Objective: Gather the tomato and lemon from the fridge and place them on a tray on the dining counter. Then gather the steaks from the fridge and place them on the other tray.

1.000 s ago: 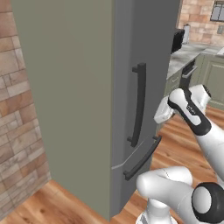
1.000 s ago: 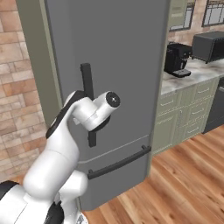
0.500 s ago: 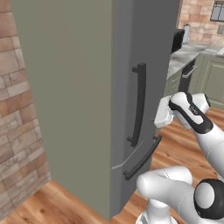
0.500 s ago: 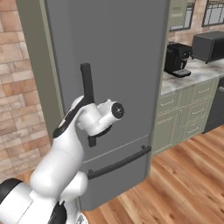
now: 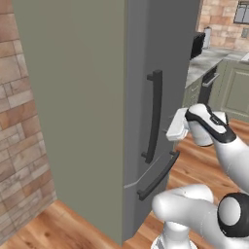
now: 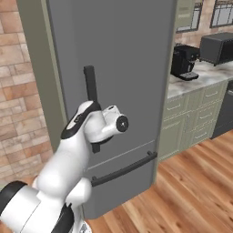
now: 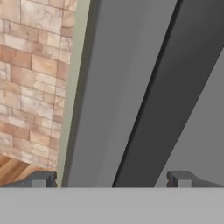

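Fridge (image 6: pixel 123 68) shut, contents hidden; jaws spread wide either side of its dark bar handle (image 7: pixel 175 87), holding nothing.

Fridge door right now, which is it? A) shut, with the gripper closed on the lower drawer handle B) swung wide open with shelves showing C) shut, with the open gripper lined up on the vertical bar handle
C: the fridge door is shut, and in the hand view the open gripper straddles the dark bar handle.

The fridge (image 5: pixel 97 107) is shut, so its inside stays hidden. Its top runs off every picture, and the arm (image 6: pixel 86 136) leaves the lower handle (image 6: pixel 90 86) in view.
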